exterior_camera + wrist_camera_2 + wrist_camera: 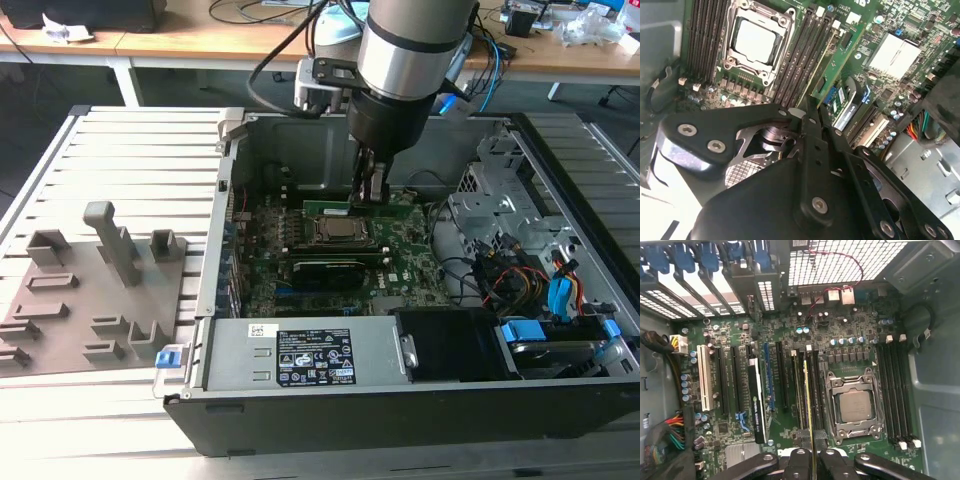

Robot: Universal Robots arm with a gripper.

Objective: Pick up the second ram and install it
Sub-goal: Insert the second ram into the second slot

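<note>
Black steel forms the front edge of the open computer case, nearest in the exterior view, with the labelled power supply just behind that edge. Deeper inside lies the green motherboard, carrying the processor socket at its middle.

The arm descends steeply into the case from above, its wrist directly over the board beside the socket. The gripper has its jaws clamped on the second ram, a thin green stick held on edge. In the first wrist view the stick runs away from the jaws along the memory slots beside the socket; whether it is seated in a slot or just above one cannot be told. In the second wrist view the gripper's black linkage hides the near end of the stick.

The lower corner of the motherboard is concealed by the power supply. A tangle of coloured cables sits on the exterior view's right.

Outside the case, on the exterior view's left, grey fixture blocks stand on the ribbed metal counter. A wooden desk crosses the far background.
</note>
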